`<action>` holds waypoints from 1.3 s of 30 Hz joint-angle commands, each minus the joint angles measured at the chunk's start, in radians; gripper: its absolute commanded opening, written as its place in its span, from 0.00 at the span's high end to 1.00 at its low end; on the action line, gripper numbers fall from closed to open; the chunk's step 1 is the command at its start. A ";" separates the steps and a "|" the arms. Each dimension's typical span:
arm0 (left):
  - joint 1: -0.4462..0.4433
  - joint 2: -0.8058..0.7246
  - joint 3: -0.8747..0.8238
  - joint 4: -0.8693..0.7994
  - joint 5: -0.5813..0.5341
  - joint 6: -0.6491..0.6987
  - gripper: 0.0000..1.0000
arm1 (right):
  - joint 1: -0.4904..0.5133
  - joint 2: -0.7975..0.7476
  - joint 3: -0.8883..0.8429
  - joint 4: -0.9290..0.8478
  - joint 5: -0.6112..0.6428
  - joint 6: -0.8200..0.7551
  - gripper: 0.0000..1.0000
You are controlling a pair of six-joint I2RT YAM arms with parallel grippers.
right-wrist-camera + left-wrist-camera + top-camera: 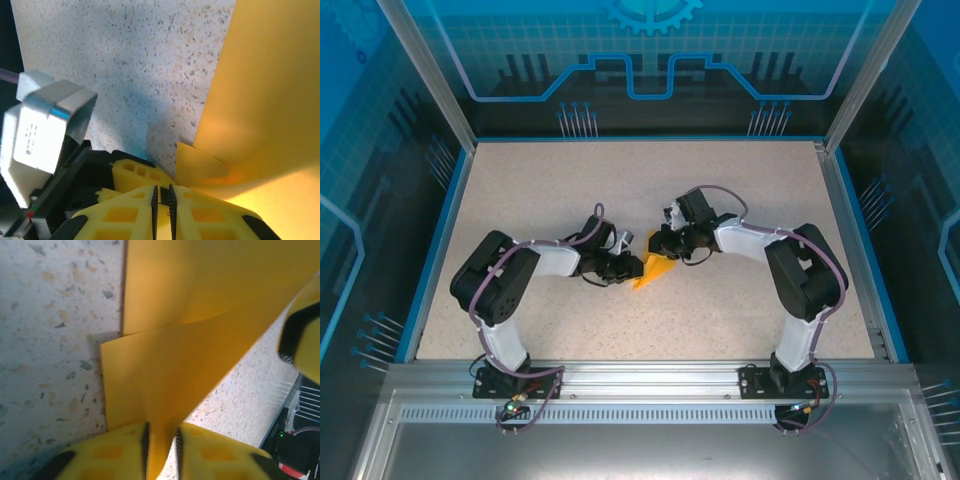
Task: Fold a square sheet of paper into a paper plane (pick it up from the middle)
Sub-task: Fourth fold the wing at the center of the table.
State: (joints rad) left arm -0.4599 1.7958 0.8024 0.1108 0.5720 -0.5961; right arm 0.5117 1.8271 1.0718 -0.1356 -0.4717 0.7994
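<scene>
The sheet of paper [653, 272] is orange-yellow and partly folded into a pointed shape, at the table's middle between both grippers. In the left wrist view its layers [200, 340] overlap and a narrow strip runs down between my left gripper's [161, 432] fingers. The jaws stand a little apart, with table showing beside the strip. My left gripper [628, 266] is at the paper's left side. My right gripper [665, 250] is at its upper end. Its jaws [162, 189] are nearly together on a thin yellow edge, and the paper [270, 100] curves away to the right.
The speckled table [620, 180] is bordered by a blue rim and frame posts. An aluminium rail [650, 378] runs along the near edge by the arm bases. The left arm's white camera box [45, 130] sits close beside my right gripper.
</scene>
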 commanded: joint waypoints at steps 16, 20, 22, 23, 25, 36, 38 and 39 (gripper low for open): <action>-0.202 -0.115 0.085 -0.290 -0.462 0.191 0.47 | 0.012 0.000 -0.031 -0.034 0.011 -0.013 0.80; -0.251 -0.098 0.102 -0.314 -0.597 0.193 0.47 | 0.009 0.003 -0.028 -0.028 0.007 -0.009 0.80; -0.269 -0.096 0.105 -0.319 -0.645 0.197 0.47 | 0.007 0.003 -0.029 -0.026 0.005 -0.008 0.80; -0.277 -0.097 0.108 -0.319 -0.669 0.199 0.47 | 0.008 0.003 -0.028 -0.026 0.005 -0.009 0.80; -0.293 -0.089 0.115 -0.325 -0.708 0.206 0.47 | 0.008 0.001 -0.029 -0.025 0.005 -0.008 0.80; -0.350 -0.035 0.163 -0.340 -0.823 0.228 0.54 | 0.001 -0.002 -0.027 -0.022 -0.001 -0.005 0.80; -0.353 -0.029 0.168 -0.344 -0.829 0.230 0.57 | -0.001 -0.004 -0.028 -0.021 -0.003 -0.005 0.80; -0.353 -0.027 0.170 -0.346 -0.831 0.233 0.59 | -0.002 -0.005 -0.030 -0.021 -0.002 -0.005 0.80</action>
State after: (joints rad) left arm -0.8005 1.7515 0.9421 -0.2058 -0.2169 -0.3889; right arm 0.5098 1.8263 1.0447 -0.1574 -0.4633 0.7994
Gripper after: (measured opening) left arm 0.418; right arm 0.199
